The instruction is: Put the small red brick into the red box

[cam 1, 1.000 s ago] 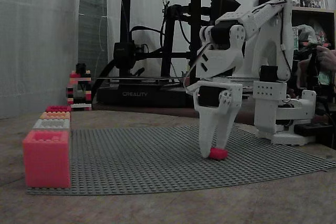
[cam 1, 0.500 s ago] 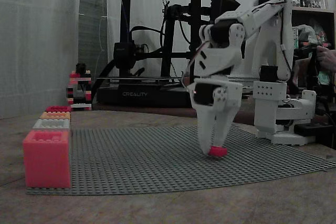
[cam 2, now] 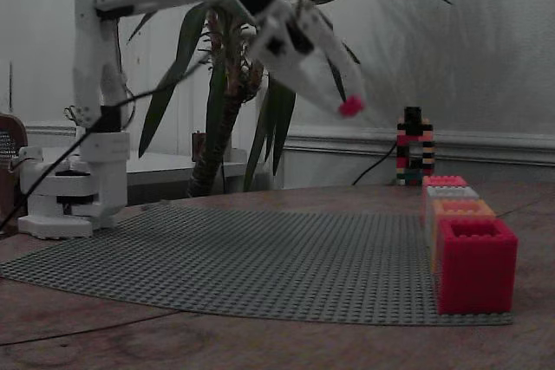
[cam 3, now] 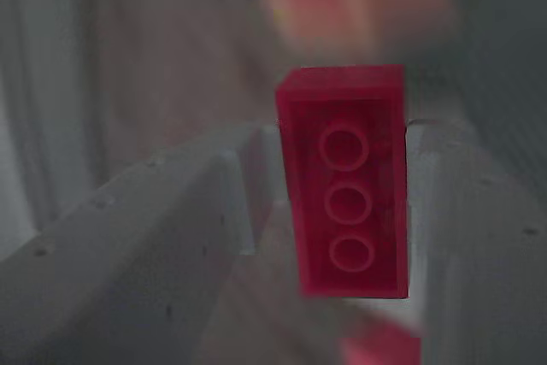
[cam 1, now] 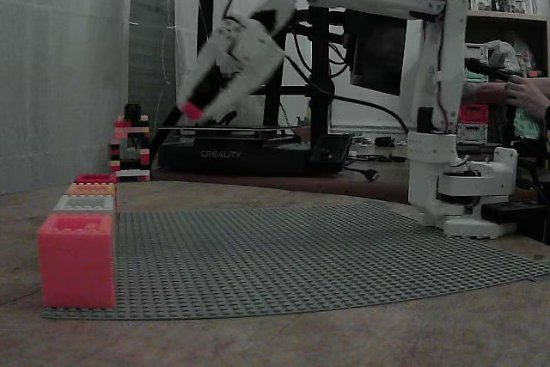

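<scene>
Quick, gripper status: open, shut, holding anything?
Gripper: shut on the red brick, held up in the air above the grey baseplate.

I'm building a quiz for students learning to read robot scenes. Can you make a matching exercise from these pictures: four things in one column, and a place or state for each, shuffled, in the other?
Things:
1. small red brick
2. gripper
3. black-and-red brick tower
4. grey studded baseplate

Places or states:
A. lies flat on the table under the arm
B. stands behind the far end of the row of boxes
C. held in the air between the fingers
D. raised high, shut on its load

Pairs: 1-C, 2-D, 3-B, 4-A
</scene>
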Controlling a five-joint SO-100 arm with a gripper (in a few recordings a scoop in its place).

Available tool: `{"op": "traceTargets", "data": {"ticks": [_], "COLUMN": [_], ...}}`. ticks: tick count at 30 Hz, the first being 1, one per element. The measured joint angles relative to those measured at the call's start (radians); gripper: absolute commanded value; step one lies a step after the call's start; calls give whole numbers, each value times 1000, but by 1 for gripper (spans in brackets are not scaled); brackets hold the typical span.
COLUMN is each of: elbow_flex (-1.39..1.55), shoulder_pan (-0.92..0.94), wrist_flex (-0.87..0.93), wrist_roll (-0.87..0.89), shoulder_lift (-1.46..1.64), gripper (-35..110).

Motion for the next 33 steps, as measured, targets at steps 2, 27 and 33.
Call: {"op": "traceTargets", "data": {"ticks": [2,27,33], "elbow_flex": [-44,-773,-1065], "shoulder_pan": [94,242,201], "wrist_flex": [-26,-86,17], "wrist_roll": [-32,5,-18], "shoulder_lift": [-37,-816,-1005], "gripper": [0,0,0]}}
